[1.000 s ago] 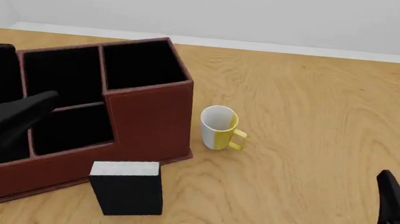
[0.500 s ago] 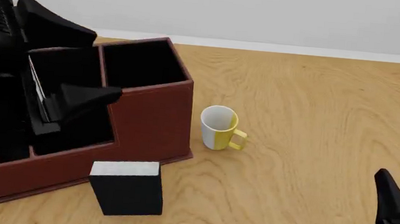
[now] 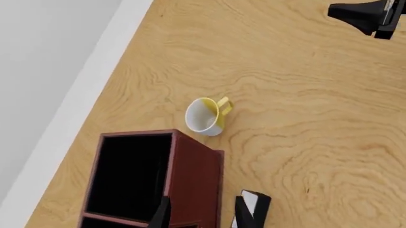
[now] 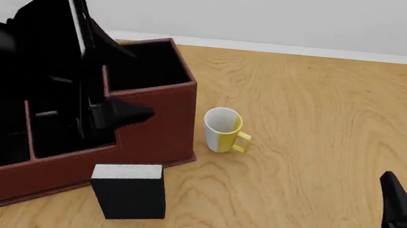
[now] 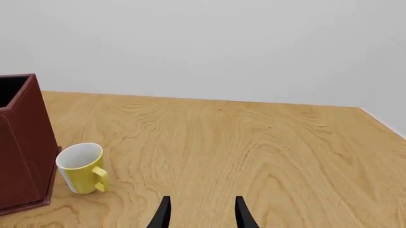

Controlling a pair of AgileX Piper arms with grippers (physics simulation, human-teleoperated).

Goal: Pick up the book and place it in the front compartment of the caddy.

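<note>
1. The book [image 4: 129,191], a thick black block with a white page edge on top, stands upright on the wood-grain table [image 4: 320,130], just beside the caddy's near wall.
2. The caddy [image 4: 155,121] is red-brown, leather-look, black-lined, with stepped walls.
3. A smooth white and yellow mug [image 4: 223,130] stands near the caddy.
4. The left gripper [image 3: 201,216] hangs above the caddy, fingers spread, holding nothing.
5. The right gripper [image 5: 200,213], well apart from the caddy, is spread too.
</note>
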